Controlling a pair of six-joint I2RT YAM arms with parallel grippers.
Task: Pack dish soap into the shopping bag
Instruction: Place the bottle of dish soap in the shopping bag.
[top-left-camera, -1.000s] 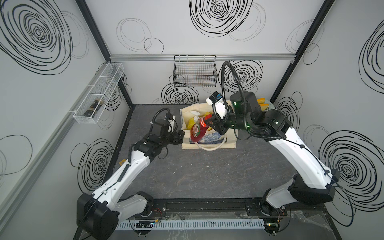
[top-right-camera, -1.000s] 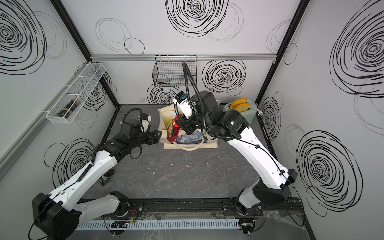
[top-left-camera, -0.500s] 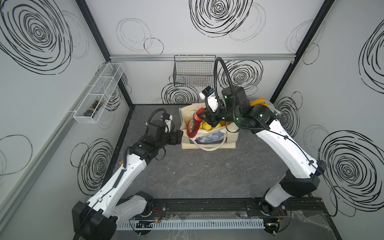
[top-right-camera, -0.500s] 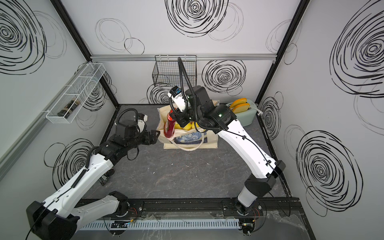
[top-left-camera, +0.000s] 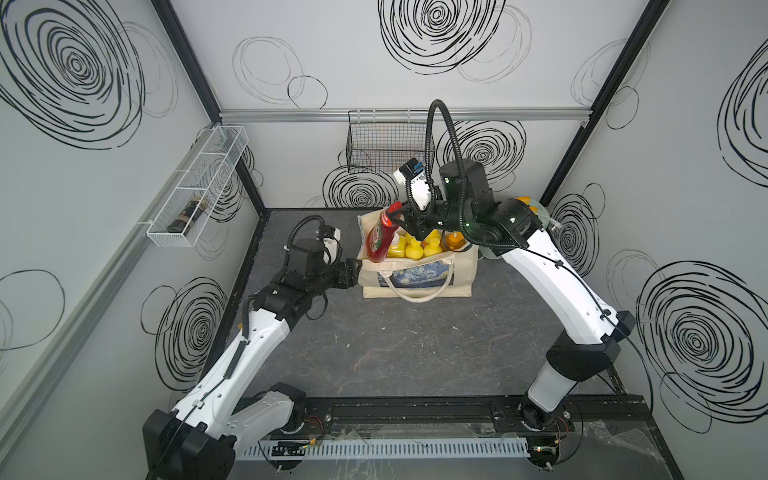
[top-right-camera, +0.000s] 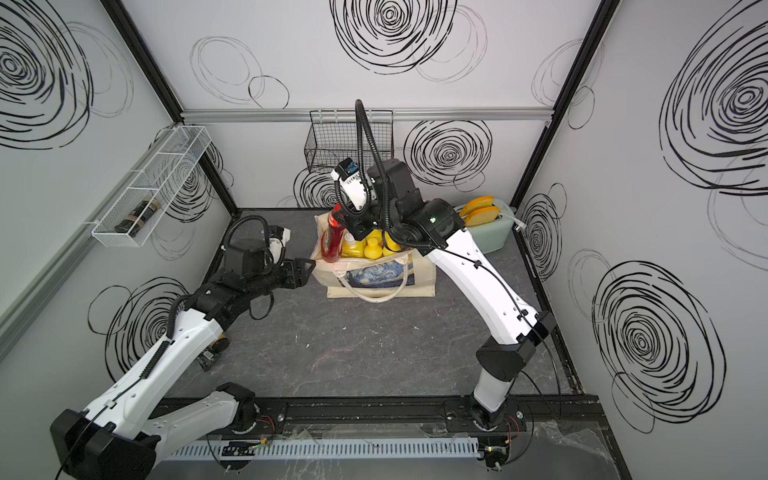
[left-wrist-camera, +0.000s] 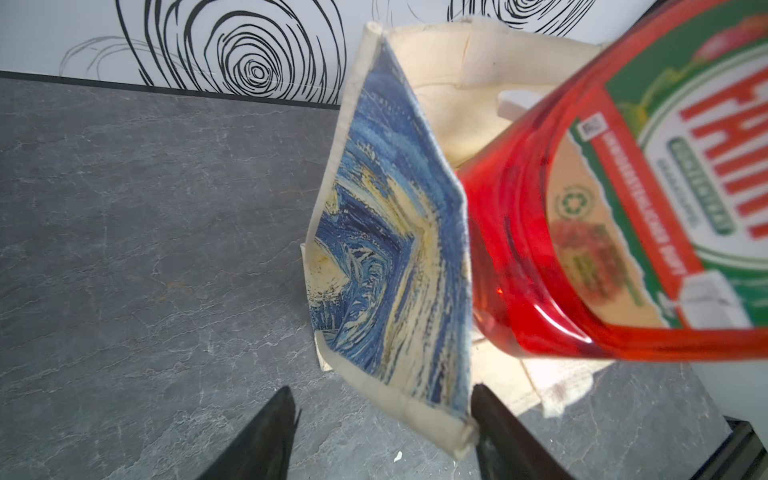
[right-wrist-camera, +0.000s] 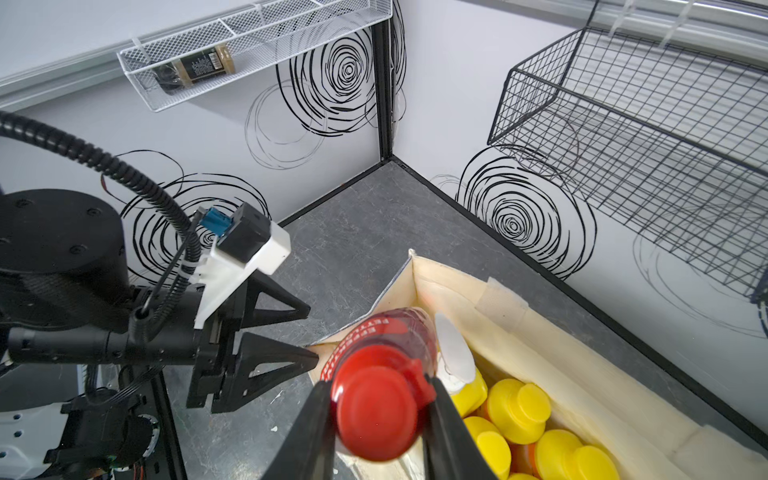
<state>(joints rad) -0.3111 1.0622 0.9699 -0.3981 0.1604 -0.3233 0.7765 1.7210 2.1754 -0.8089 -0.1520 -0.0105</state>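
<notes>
Right arm's fingers (right-wrist-camera: 309, 432) clenched on the flat red cap of the red dish soap bottle (top-left-camera: 380, 245), a clear plastic bottle with a green-and-white label; you hold it tilted, cap towards the back wall, base low over one end of the cream canvas shopping bag (top-left-camera: 459, 279) with the blue-and-yellow swirl print. In both top views the base sits at the bag's open mouth, beside the end wall that faces your left arm (whether it lies below the rim cannot be told). Inside the bag you can see small yellow plastic bottles (top-left-camera: 413, 249) standing cap up, a yellow bottle with a white pump (right-wrist-camera: 455, 357) just beside the red one, and an orange pump bottle (top-left-camera: 454, 241) at the end nearest your right arm. Left arm's fingers (left-wrist-camera: 266, 440) stand released and apart, straddling the upper corner of that end wall: one tip touches the cream hem, its partner is clear of the cloth. The bag stands upright on the dark grey stone-pattern surface (top-left-camera: 395, 353). A black wire basket (top-left-camera: 388, 145) hangs on the back wall behind it.
</notes>
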